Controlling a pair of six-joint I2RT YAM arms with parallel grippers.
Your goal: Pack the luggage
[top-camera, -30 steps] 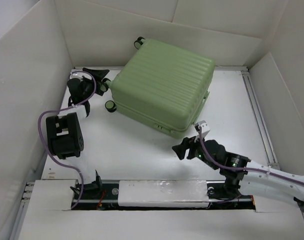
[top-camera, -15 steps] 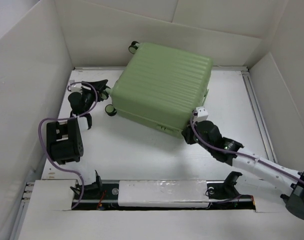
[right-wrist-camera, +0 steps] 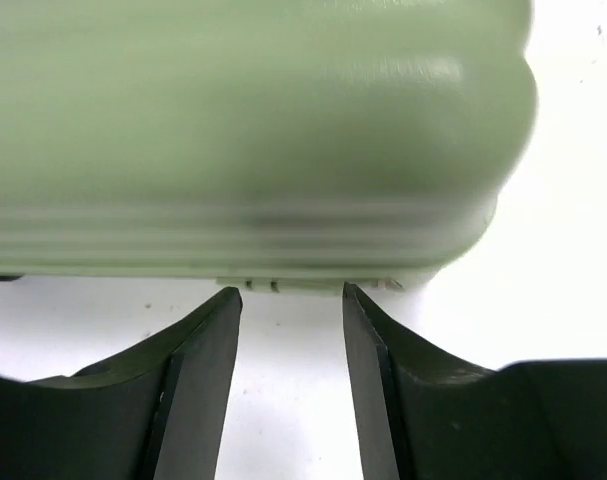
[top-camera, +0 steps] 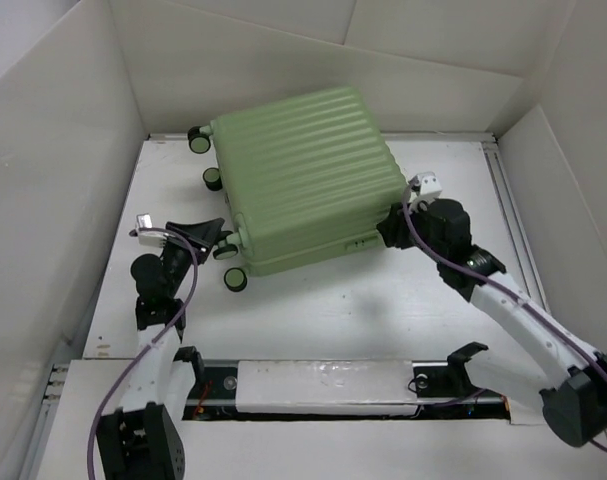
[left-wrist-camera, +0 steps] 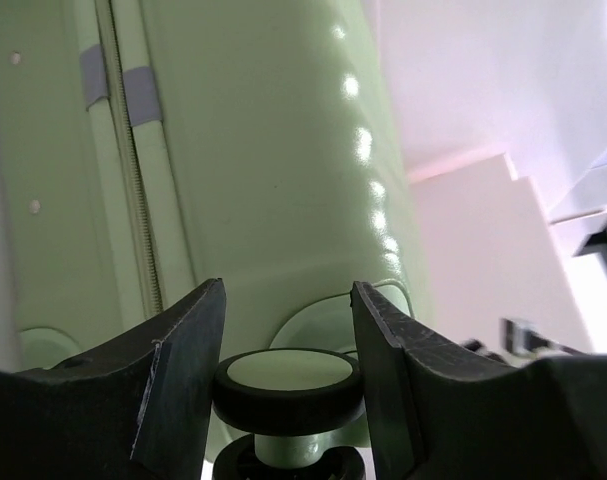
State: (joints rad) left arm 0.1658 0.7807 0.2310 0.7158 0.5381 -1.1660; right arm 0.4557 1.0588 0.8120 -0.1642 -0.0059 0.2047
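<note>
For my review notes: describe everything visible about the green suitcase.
The luggage is a pale green, ribbed hard shell, closed, lying flat and skewed on the white table. A zip seam runs along its side. Black caster wheels stick out at its left end; the left tool clasps one. The right tool, open, sits at its near-right corner.

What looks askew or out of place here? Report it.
The luggage lies closed and flat, skewed against the table edges, wheels toward the left. The left gripper clamps one caster wheel, an odd handle; the right gripper stands open at its near right corner. No spill or damage shows.
</note>
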